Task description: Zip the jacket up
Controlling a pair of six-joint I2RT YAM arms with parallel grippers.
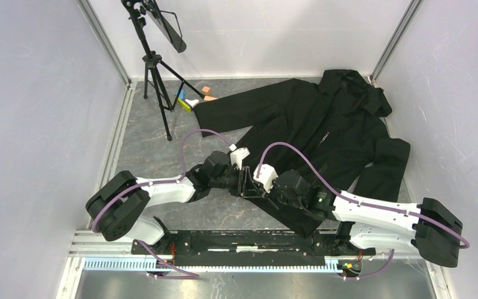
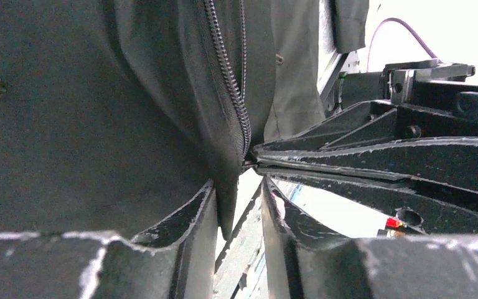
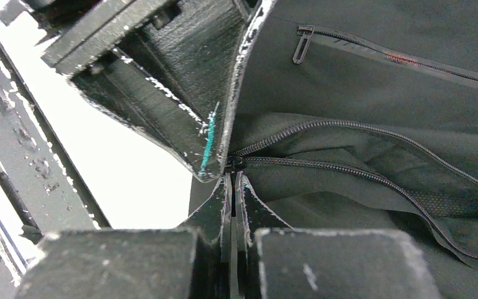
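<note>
The black hooded jacket [image 1: 323,124] lies spread on the table, hood at the far right and hem toward me. Its front zipper [image 3: 348,128] is open, and the two rows of teeth meet at the hem. My right gripper [image 3: 232,177] is shut on a thin dark piece at that meeting point, apparently the slider's pull. My left gripper [image 2: 238,184] faces it, jaws apart. The jacket's hem corner [image 2: 227,205] hangs between them against the left finger. In the top view both grippers, left [image 1: 241,176] and right [image 1: 250,189], meet at the hem.
A black tripod [image 1: 152,62] stands at the far left. Small coloured blocks [image 1: 190,99] lie by the jacket's sleeve. White walls close both sides. A black rail [image 1: 243,240] runs along the near edge. A pocket zip pull [image 3: 300,43] shows above the zipper.
</note>
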